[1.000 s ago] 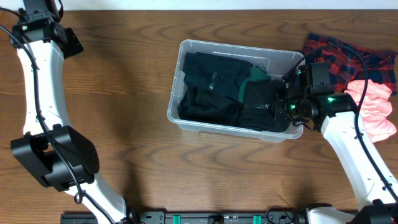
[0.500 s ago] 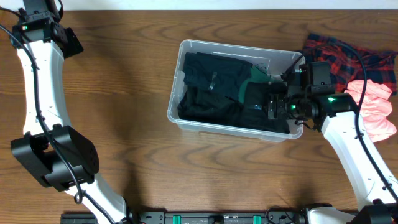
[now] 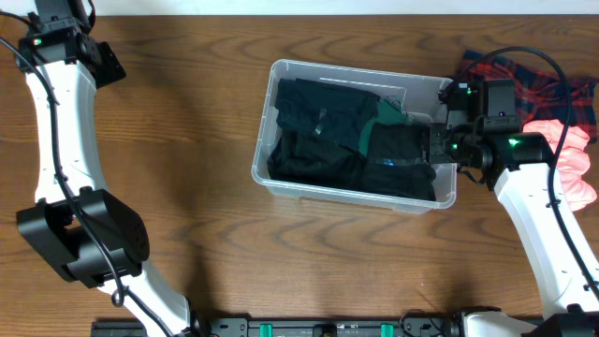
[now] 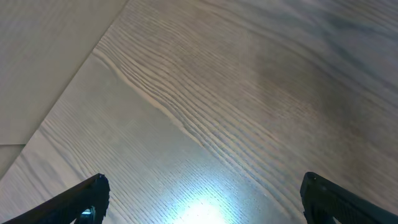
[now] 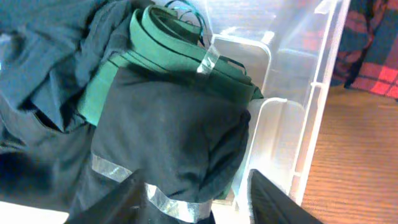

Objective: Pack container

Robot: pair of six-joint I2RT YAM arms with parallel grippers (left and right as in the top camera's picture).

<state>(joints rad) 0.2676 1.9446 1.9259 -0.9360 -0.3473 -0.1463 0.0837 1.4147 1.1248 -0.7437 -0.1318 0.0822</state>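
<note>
Fingers (image 4: 93,196) of the left gripper (image 4: 204,186) stand spread wide over the wooden table (image 3: 187,187). Right of centre sits the clear container (image 3: 261,154), filled with dark clothes (image 3: 314,140) and one green piece (image 3: 382,114). At its right end the right gripper (image 5: 198,186) hovers with jaws parted, holding nothing, above a black bundle (image 5: 168,137). Plaid cloth (image 3: 562,98) and pink cloth (image 3: 576,173) lie just beyond.

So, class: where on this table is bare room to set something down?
Free: bare wood between the left arm and the container, and in front of it. Crowded: inside the container, and the plaid cloth and pink cloth beyond it.
</note>
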